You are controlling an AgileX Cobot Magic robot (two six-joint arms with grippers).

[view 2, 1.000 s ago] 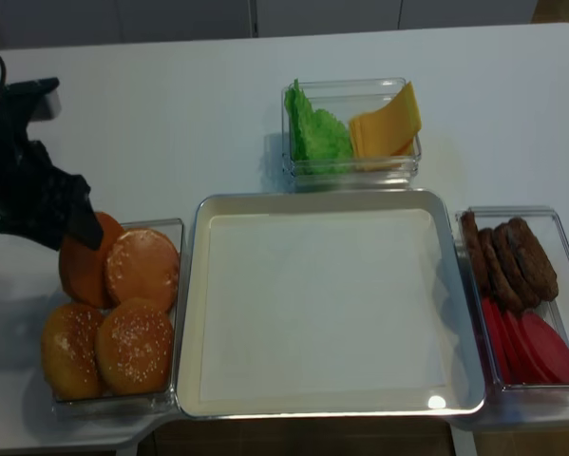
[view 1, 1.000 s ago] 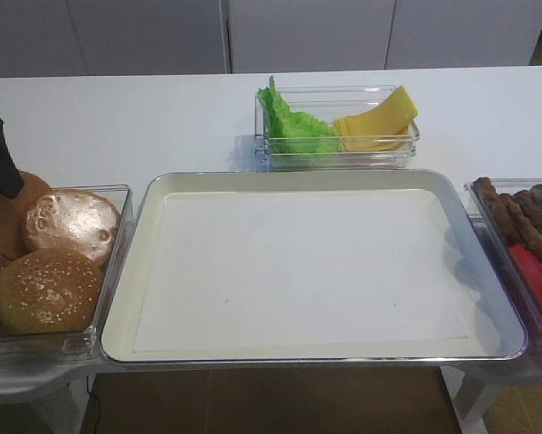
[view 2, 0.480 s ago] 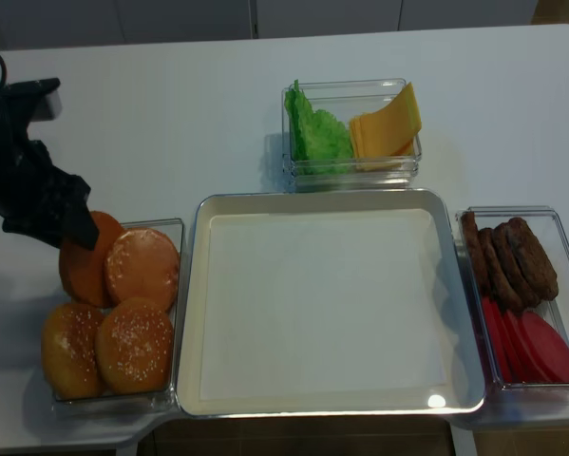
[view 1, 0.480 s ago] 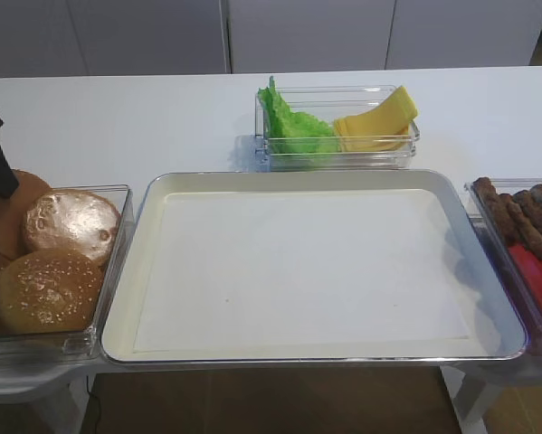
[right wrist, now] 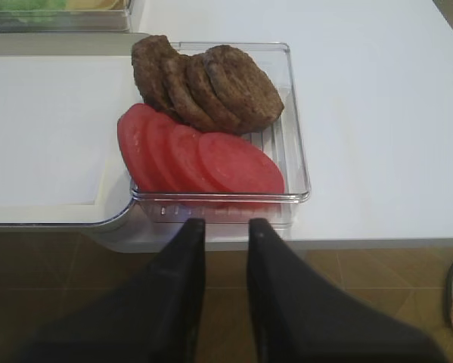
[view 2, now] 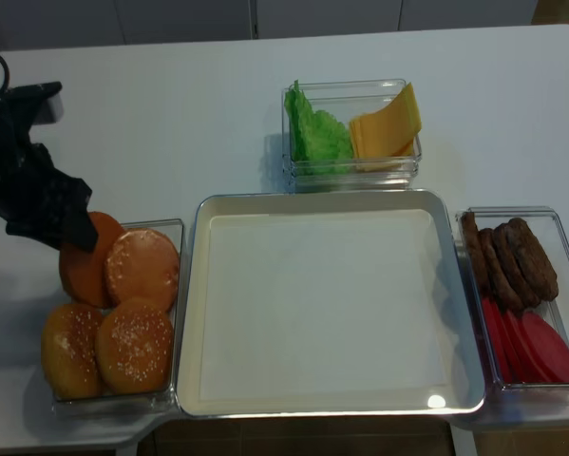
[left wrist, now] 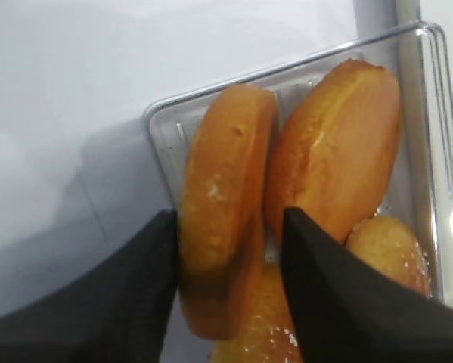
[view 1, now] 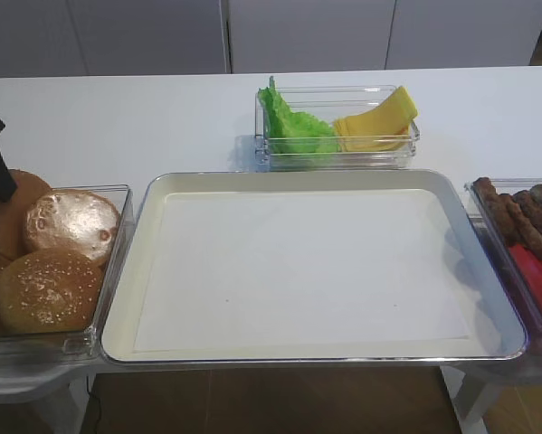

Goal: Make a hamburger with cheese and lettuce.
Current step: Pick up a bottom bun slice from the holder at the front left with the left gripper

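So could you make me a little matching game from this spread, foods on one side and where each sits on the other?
Things:
1. lettuce
2. cheese
3. patties
4. bun half

Places:
A. between the left gripper's fingers
B. right part of the far clear box
C. left part of the far clear box
D. box right of the tray, beside tomato slices

Pairs: 1-C, 2-B, 3-D, 4-A

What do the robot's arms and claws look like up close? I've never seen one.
Both are matte black. The right gripper ends in two flat, tapering fingers with rounded tips. The left gripper has the same plain black fingers. From above, the left arm looks blocky and angular, with a looping black cable near its top. No markings show.
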